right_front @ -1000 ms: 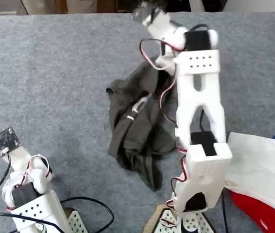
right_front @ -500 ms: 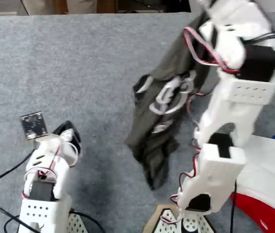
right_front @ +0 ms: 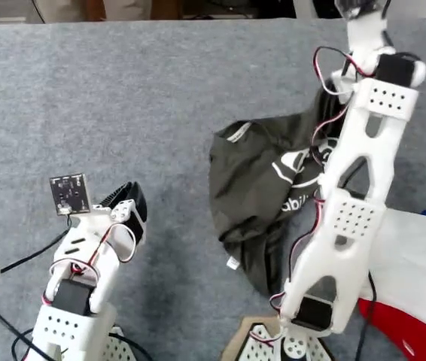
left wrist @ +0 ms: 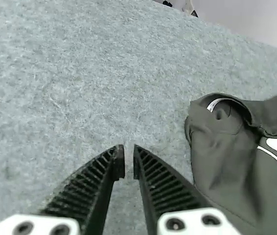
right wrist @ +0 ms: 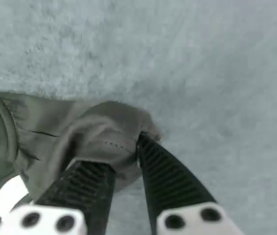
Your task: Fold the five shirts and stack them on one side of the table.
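Note:
A dark olive shirt [right_front: 258, 177] with white print lies crumpled in the middle of the grey table, its collar label turned toward the far side. My right gripper [right wrist: 128, 147] is shut on a fold of the olive shirt [right wrist: 80, 132] at its far right corner, a hand's width above the carpet. The right arm [right_front: 352, 188] stretches over the shirt's right part and hides it. My left gripper [left wrist: 128, 164] hovers low over bare carpet to the left of the shirt [left wrist: 236, 152], fingers nearly touching with nothing between them; it appears in the high view too [right_front: 126, 204].
A white shirt [right_front: 416, 256] lies over a red one [right_front: 401, 331] at the near right edge. Both arm bases stand at the front edge. Grey carpet [right_front: 85, 98] covers the left and far parts of the table.
The right arm lifted the olive shirt, carried it rightward and lowered it, so it now lies more spread out. The left arm rose and swung toward the shirt.

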`<state>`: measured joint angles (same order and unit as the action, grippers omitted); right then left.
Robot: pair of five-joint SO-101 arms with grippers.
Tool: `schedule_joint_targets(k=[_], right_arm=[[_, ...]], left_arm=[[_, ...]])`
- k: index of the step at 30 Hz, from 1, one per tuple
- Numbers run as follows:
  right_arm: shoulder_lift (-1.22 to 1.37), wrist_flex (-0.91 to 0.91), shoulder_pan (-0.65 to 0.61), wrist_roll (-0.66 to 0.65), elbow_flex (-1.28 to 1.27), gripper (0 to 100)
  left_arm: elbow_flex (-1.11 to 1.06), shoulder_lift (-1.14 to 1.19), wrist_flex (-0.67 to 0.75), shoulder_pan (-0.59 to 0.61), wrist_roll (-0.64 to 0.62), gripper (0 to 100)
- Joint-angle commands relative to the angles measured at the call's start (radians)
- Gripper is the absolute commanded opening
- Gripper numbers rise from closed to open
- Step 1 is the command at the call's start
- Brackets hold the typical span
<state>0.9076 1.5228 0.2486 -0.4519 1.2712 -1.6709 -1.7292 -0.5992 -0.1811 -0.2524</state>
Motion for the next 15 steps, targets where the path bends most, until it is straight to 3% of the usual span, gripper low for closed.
schedule_joint_targets(k=[1,9,15], right_arm=[[0.061,-0.025,0.025,0.041,0.001,0.5],[0.079,-0.035,0.071,0.038,-0.001,0.5],[0.134,-0.043,0.094,0.115,0.007,0.5]], left_arm=[[0.146,0.082,-0.002,-0.003,-0.012,6],[0.667,0.799,-0.002,-0.066,-0.071,6],[1.007,1.363,-0.005,-0.213,0.063,6]])
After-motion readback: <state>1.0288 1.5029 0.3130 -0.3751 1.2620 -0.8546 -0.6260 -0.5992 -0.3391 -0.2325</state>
